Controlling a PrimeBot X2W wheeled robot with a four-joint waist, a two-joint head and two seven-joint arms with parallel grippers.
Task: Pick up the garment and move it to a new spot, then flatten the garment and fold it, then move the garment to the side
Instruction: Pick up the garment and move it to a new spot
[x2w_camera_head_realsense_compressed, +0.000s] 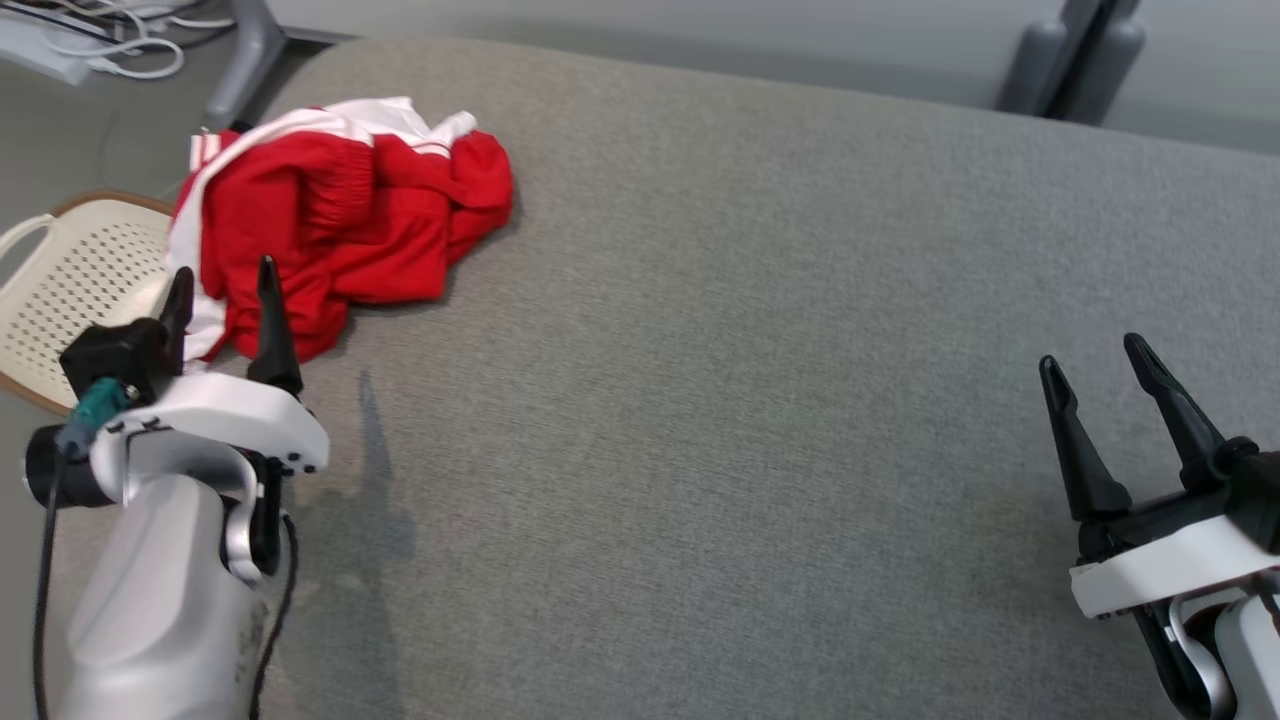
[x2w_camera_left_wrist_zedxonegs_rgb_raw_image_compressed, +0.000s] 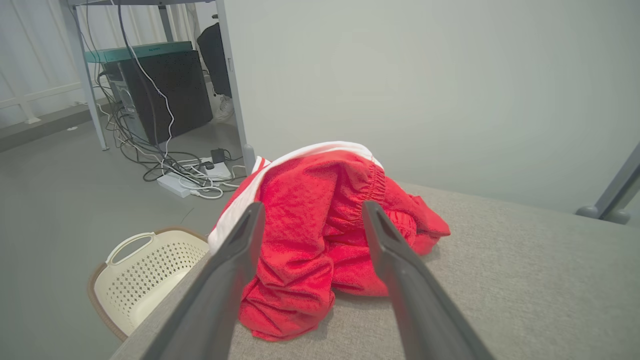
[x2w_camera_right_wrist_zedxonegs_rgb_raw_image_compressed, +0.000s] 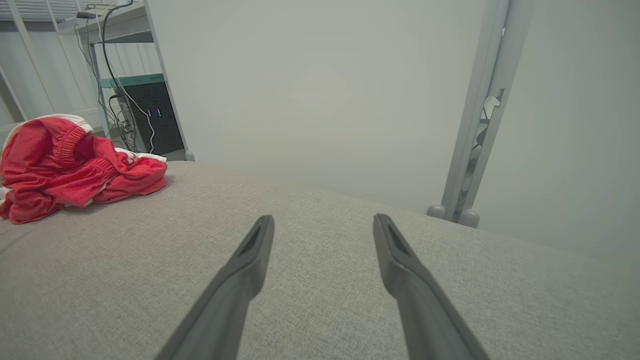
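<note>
Head view: garment (x2w_camera_head_realsense_compressed: 340, 215) at table (x2w_camera_head_realsense_compressed: 750, 350) left edge; left gripper (x2w_camera_head_realsense_compressed: 224, 270), right gripper (x2w_camera_head_realsense_compressed: 1090, 351) spread.

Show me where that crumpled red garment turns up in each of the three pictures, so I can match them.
Head view: red garment at upper left, just past the left hand.
Left wrist view: red garment in the centre, straight ahead of that hand.
Right wrist view: red garment at the far left, mid-height.
Shared landmark: the grey cushioned surface it lies on, seen in all three.
</note>
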